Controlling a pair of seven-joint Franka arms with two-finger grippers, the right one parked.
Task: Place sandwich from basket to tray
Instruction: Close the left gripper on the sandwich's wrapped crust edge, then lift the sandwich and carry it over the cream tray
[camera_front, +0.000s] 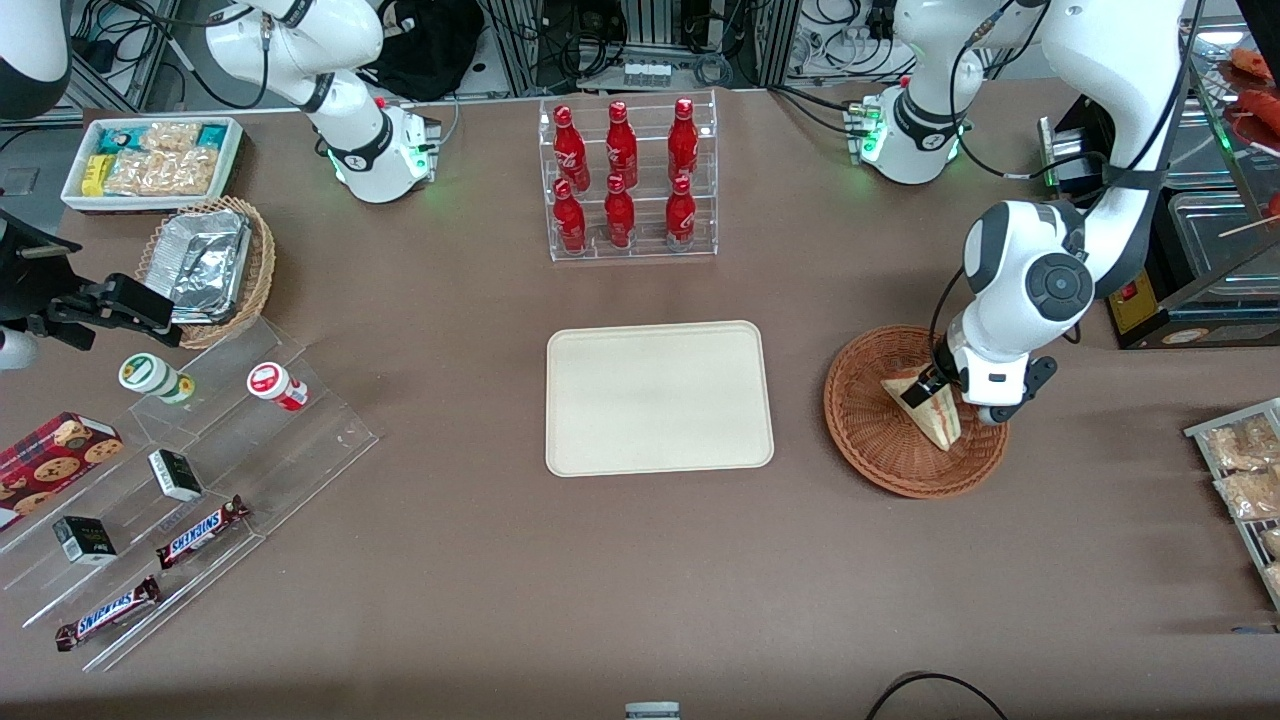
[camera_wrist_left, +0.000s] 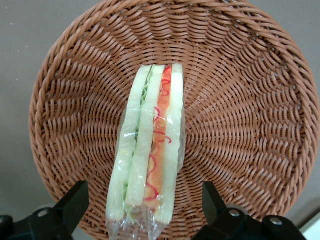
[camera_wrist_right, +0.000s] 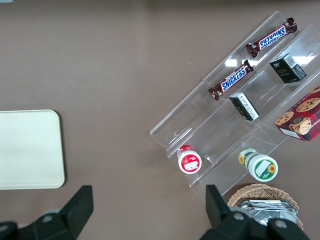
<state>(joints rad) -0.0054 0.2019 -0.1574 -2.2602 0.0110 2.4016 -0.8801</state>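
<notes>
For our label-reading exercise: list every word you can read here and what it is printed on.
"SNICKERS": two chocolate bars on the clear stand.
Red bottles, cookie box, small dark boxes: print unreadable.
Sandwich, between the open pincer fingers in the basket: no text.

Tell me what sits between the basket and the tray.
Nothing: the front view shows only bare brown table between basket and tray. The open claw straddles the sandwich in the basket.
</notes>
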